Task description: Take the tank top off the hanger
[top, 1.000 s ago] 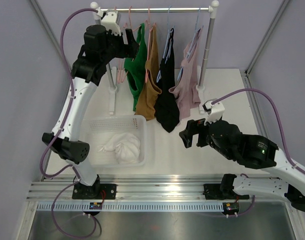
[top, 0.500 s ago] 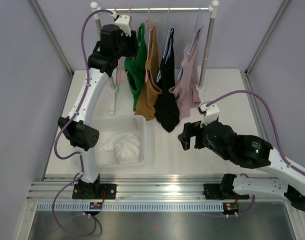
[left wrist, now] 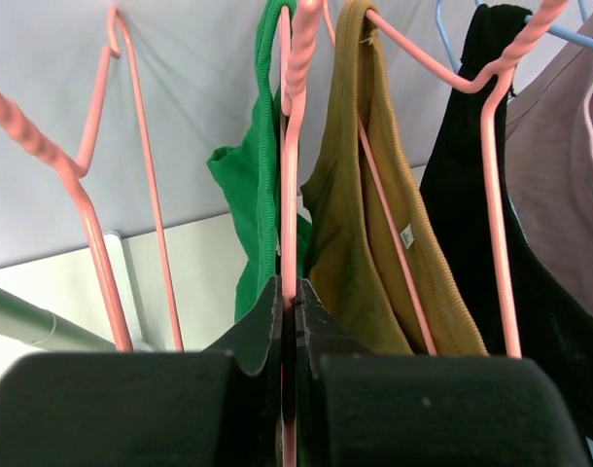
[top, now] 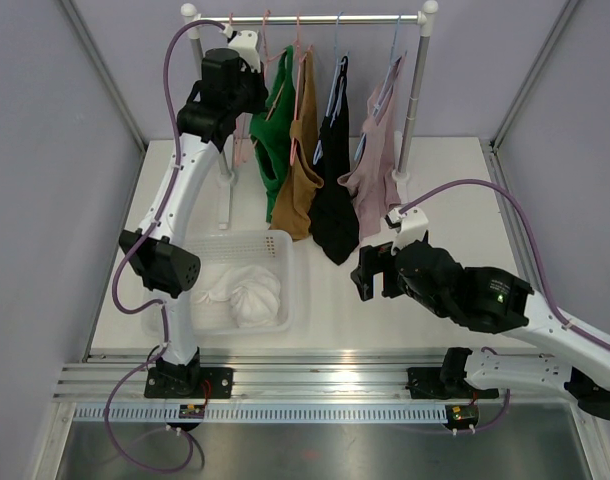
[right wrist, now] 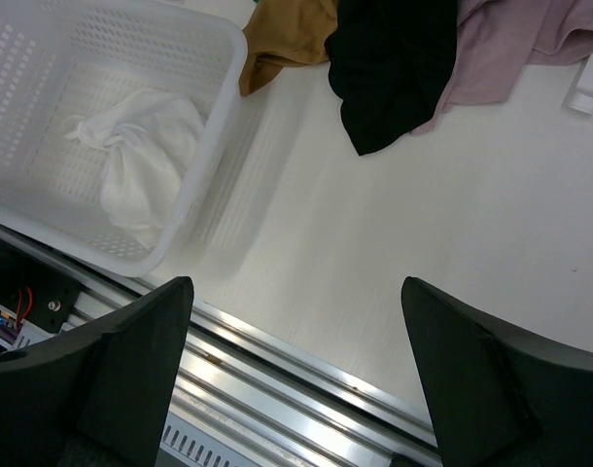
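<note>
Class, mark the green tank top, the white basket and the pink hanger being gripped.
green tank top (top: pixel 281 108), top view, mid fabric.
white basket (top: pixel 230 236), top view, far rim.
pink hanger (left wrist: pixel 290 190), left wrist view, straight wire.

Pretty clearly a robotics lab test cell, not anyone's home. Plain grey walls (top: pixel 35 200) set in aluminium frame posts (top: pixel 100 70) box in a white table (top: pixel 455 200). Two robot arms (top: pixel 180 190) are bolted to a metal rail (top: pixel 325 380) along the near edge, with purple cables (top: pixel 465 183) looping off them. The mini clothes rack (top: pixel 315 18) with tank tops (top: pixel 303 170) on hangers (left wrist: pixel 292 146) and the white laundry basket (top: pixel 285 280) look like bench props.
</note>
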Robot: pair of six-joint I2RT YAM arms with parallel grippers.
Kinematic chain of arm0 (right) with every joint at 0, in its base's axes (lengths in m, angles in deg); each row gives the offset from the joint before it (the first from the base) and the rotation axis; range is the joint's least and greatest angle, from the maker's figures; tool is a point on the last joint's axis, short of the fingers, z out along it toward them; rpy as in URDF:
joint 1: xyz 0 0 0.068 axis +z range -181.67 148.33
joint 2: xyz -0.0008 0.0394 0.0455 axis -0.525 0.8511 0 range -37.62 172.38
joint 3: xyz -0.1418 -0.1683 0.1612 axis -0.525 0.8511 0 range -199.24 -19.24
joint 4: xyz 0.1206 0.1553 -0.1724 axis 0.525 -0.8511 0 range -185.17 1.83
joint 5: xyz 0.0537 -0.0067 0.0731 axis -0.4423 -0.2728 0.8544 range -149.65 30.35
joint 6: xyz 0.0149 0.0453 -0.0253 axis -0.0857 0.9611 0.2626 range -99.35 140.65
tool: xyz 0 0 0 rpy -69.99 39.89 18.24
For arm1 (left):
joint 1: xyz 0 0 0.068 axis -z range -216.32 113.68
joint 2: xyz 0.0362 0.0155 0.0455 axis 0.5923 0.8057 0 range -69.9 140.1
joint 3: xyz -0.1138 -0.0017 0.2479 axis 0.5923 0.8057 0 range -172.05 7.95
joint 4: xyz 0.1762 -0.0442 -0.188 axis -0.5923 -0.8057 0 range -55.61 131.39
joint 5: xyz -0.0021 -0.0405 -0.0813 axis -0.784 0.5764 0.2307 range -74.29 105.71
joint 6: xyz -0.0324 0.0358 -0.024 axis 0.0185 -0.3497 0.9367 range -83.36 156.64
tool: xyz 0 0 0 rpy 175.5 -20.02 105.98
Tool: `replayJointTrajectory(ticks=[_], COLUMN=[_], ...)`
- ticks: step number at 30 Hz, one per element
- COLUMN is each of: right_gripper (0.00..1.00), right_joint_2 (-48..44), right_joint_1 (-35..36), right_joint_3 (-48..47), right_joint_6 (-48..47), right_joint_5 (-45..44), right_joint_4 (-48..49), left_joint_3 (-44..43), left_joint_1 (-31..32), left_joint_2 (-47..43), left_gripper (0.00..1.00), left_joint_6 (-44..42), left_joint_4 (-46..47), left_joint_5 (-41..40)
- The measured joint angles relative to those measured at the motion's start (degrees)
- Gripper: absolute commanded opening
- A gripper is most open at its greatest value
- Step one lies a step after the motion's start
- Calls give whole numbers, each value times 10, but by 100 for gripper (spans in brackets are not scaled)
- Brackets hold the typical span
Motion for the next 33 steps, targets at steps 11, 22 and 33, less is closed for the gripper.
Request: replayJointTrajectory(ticks=[11, 22, 33], right_gripper=[95, 94, 94], right_joint_2=[9, 6, 8], right_joint_1=[0, 0, 0], right_joint_3=[0, -13, -27], right_joint_6=[-3, -2, -22], right_joint_5=[6, 16, 46], right_joint_4=[0, -2, 14], left_joint_3=[-3, 66, 352], left_joint_1=[12, 15, 52], left_joint_2=[-35, -195, -435], left_gripper=[0, 0, 0], left_joint_6=[37, 95, 161], left_joint_4=[-27, -68, -53], left_joint_5=[-17, -16, 23])
